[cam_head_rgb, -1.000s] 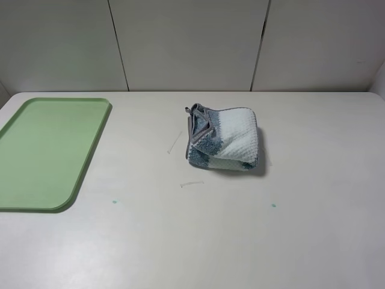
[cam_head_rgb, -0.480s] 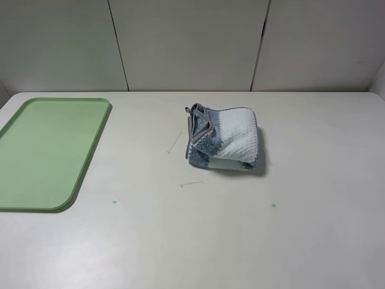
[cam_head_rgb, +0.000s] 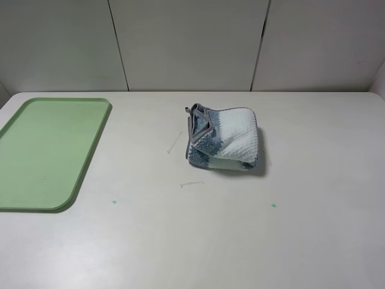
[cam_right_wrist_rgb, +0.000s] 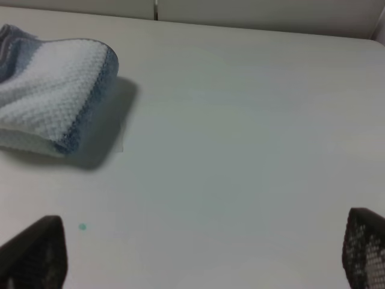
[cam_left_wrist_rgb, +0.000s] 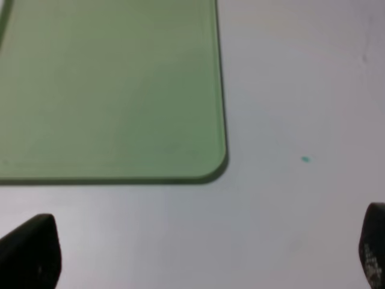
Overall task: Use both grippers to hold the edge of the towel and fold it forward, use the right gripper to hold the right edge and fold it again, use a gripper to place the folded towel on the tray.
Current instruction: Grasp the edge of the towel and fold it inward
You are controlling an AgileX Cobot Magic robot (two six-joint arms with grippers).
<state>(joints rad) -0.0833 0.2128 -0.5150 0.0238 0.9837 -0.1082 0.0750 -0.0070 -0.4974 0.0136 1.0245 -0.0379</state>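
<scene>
The towel (cam_head_rgb: 224, 138) lies folded into a small bundle on the white table, right of the middle, pale and blue stripes up, grey edging on its left side. It also shows in the right wrist view (cam_right_wrist_rgb: 54, 96). The light green tray (cam_head_rgb: 42, 150) lies flat at the left with nothing on it, and its corner shows in the left wrist view (cam_left_wrist_rgb: 114, 90). Neither arm shows in the exterior high view. The left gripper (cam_left_wrist_rgb: 201, 256) is open, fingertips (cam_left_wrist_rgb: 30, 250) wide apart above bare table near the tray's corner. The right gripper (cam_right_wrist_rgb: 198, 253) is open and empty, away from the towel.
White wall panels (cam_head_rgb: 192, 42) stand behind the table's far edge. Small teal marks (cam_head_rgb: 114, 201) and thin loose threads (cam_head_rgb: 191, 184) lie on the table (cam_head_rgb: 198, 235) in front of the towel.
</scene>
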